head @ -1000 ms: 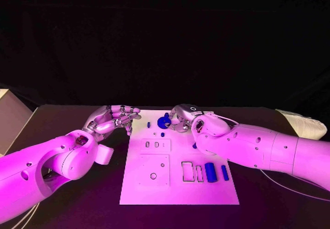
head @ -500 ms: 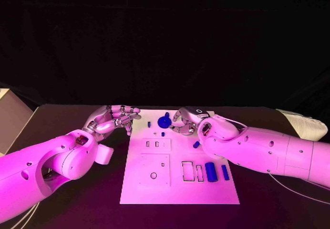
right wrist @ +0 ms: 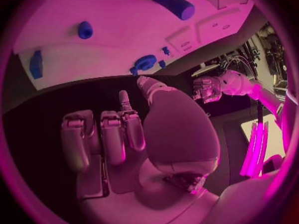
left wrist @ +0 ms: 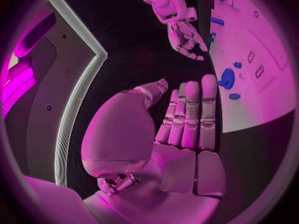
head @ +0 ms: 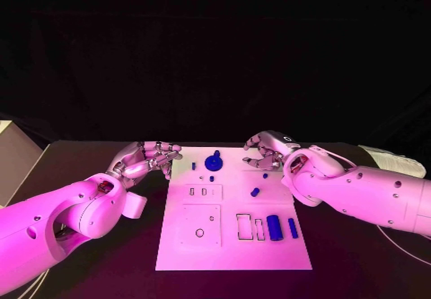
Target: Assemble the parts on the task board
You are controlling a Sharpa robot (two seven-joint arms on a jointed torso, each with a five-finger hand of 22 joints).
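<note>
We found the left hand [head: 144, 159] at the task board's [head: 233, 249] ten o'clock corner, over the dark tabletop [head: 81, 156], fingers [left wrist: 190, 112] straight, side by side and holding nothing.

On the board, a round blue gear-like part [head: 213, 163] stood at twelve o'clock, with a small blue peg [head: 194, 164] just left of it. Near the centre lay a small blue part [head: 255, 192]. At four o'clock a thick blue cylinder [head: 274, 227] lay beside a thinner blue bar [head: 293, 227], apart from each other.

The right hand [head: 268, 149] hovered at the board's one o'clock corner, fingers [right wrist: 102, 137] curled inward, nothing in them.
</note>
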